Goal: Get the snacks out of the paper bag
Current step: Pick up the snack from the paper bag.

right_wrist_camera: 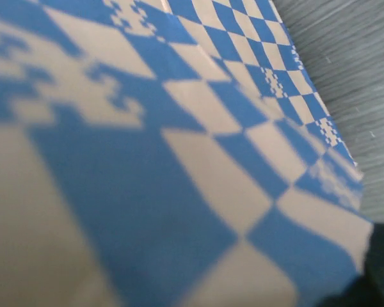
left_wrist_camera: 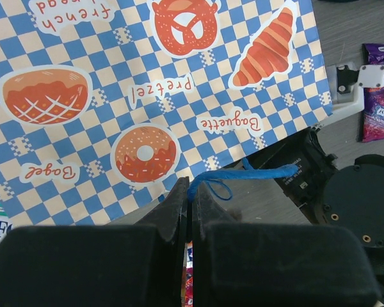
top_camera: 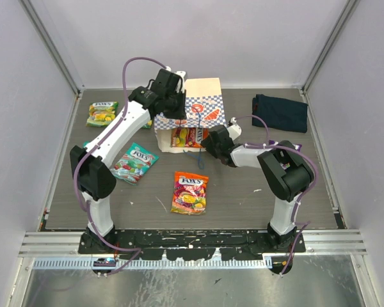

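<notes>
Left end effector (left_wrist_camera: 189,190) pinched shut on blue cord handle (left_wrist_camera: 246,175) of paper bag (top_camera: 201,96); right end effector (top_camera: 216,137) at bag mouth, jaws unreadable. Snack packet (top_camera: 187,136) lies inside mouth. Risk: cord slips, mouth collapses.

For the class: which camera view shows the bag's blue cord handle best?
Left wrist: the blue cord handle is sharp, pinched in the shut left gripper. Top external shows thin strands; right wrist only the paper bag.
</notes>
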Action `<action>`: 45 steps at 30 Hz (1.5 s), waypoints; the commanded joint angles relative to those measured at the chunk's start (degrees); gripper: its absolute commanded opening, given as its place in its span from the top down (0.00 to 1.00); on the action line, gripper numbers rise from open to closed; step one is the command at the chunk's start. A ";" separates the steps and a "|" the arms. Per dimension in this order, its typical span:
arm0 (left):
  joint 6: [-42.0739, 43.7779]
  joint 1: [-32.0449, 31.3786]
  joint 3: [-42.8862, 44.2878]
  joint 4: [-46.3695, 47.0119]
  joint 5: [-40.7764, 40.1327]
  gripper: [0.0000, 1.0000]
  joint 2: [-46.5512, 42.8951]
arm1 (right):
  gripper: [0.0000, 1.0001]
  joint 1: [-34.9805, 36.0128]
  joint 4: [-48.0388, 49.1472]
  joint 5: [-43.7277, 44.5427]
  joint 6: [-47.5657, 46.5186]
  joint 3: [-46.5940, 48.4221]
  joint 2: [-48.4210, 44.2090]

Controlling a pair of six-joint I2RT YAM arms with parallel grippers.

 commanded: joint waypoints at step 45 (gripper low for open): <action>1.28 1.46 3.26 2.06 0.66 1.00 0.65 | 0.99 0.13 -68.05 -20.91 -22.91 26.13 -35.02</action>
